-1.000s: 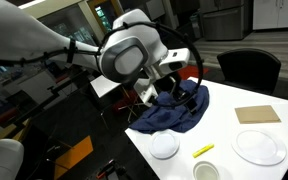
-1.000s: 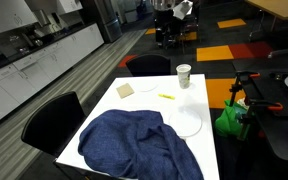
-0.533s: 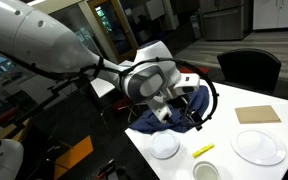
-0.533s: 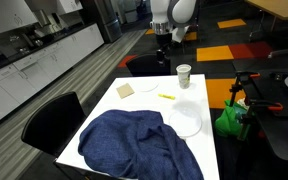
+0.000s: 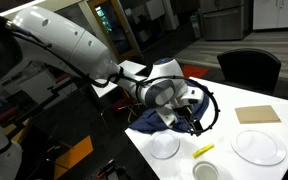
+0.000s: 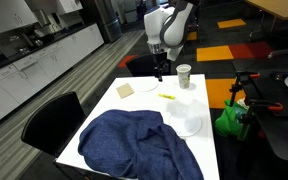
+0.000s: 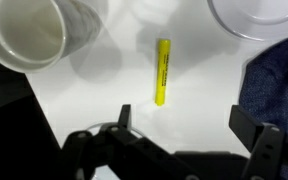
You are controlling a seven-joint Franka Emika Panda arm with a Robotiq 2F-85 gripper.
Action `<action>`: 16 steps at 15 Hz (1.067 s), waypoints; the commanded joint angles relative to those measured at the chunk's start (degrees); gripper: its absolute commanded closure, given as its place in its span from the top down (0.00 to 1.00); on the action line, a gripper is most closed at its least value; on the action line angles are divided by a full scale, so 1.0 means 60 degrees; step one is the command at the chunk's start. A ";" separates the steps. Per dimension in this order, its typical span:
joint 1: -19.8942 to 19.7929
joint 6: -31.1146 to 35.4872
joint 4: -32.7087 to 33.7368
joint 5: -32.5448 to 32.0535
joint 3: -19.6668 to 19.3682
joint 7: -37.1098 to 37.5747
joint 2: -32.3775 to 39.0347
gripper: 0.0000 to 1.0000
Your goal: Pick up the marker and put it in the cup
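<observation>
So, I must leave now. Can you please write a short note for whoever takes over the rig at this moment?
Gripper: open, empty, hanging above the table, in the wrist view.
Marker: yellow, lying flat on the table, just ahead of the open fingers, not touched.
Cup: white, upright, looks empty, beside the marker but apart from it.
Nearby: blue cloth and white plate.
Done: gripper placed over the marker; no grasp yet.
Left: lower, close on the marker, lift, carry it to the cup, release inside.
</observation>
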 commanded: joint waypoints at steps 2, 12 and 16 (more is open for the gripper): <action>0.0182 -0.0021 0.0249 0.0280 -0.0130 -0.0109 0.0322 1.00; -0.0243 0.0497 0.0978 0.0323 -0.0177 -0.0769 0.1528 1.00; -0.0766 0.1207 0.1514 0.0538 0.0222 -0.1655 0.2349 1.00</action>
